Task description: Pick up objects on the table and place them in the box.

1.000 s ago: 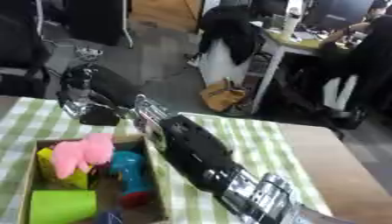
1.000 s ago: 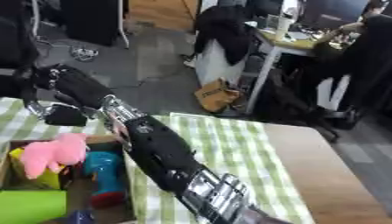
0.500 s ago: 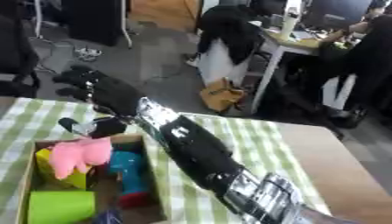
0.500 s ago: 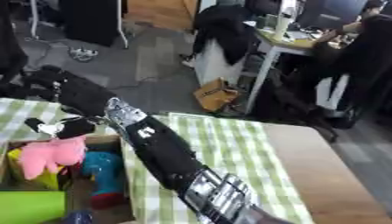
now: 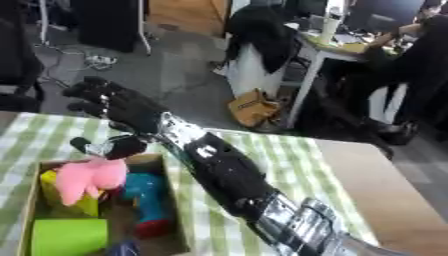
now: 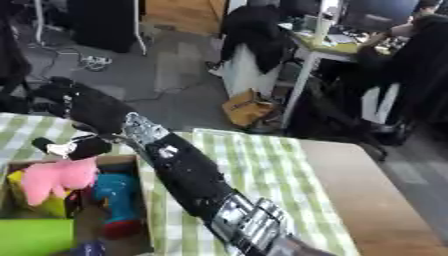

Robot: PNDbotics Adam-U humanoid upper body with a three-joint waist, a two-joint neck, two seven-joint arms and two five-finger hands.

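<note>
Box (image 5: 169,210) of brown cardboard sits at the table's (image 5: 289,165) near left corner, on its green checked cloth. In it I see a pink plush toy (image 5: 87,176) at the far end, a teal and red toy (image 5: 144,200) beside it, and a green block (image 5: 68,236) nearest me. My right hand (image 5: 118,106) hangs over the box's far edge, fingers spread and holding nothing.

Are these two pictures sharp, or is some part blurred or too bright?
Left eye view: soft all over, the right hand and the pink toy in the box smeared. Right eye view: equally soft; the green block looks washed bright. No strong glare or hard shadows in either.
</note>
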